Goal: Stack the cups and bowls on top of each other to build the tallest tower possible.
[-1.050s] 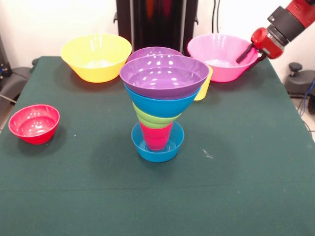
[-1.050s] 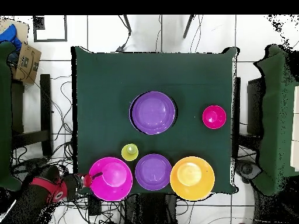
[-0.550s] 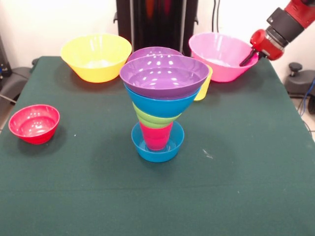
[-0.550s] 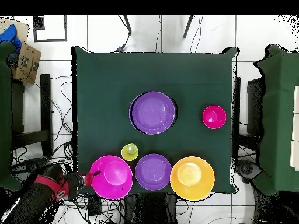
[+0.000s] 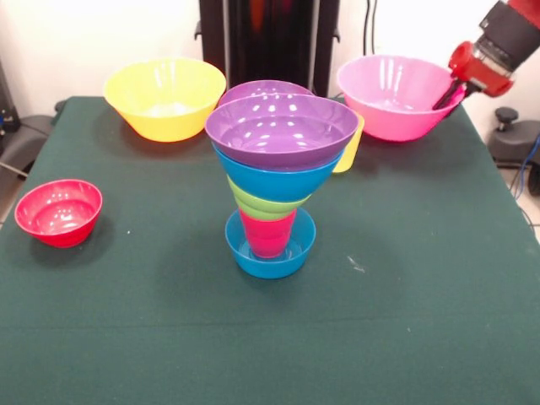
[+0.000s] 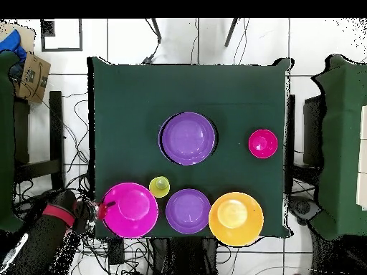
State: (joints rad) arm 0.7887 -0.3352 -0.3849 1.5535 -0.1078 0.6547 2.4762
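- The tower [image 5: 274, 181] stands near the middle of the green worktop [image 5: 422, 278]. Its base is a small blue bowl [image 5: 270, 253]; in this bowl stands a red cup [image 5: 267, 234], then comes a lime green bowl [image 5: 261, 205], then a medium blue bowl [image 5: 274, 175], and on top a purple bowl [image 5: 283, 128].
- In the overhead view only the top purple bowl of the tower [image 6: 188, 137] shows.
- A second purple bowl [image 5: 263, 89] rests on the worktop behind the tower, partly hidden by it.
- A yellow cup [image 5: 348, 150] stands just behind the tower, on the side of the pink bowl; in the overhead view it is between the pink and the second purple bowl.
- The large yellow bowl [image 5: 164, 97] sits at the far edge of the worktop, and the small red bowl [image 5: 59, 211] sits alone, well apart from the tower.
- The hand [image 5: 449, 91] is clamped on the rim of the large pink bowl [image 5: 396, 97], at the far corner of the worktop.
- In the overhead view the pink bowl [image 6: 130, 210] reaches over the worktop edge, with the hand [image 6: 102, 209] at its outer rim.
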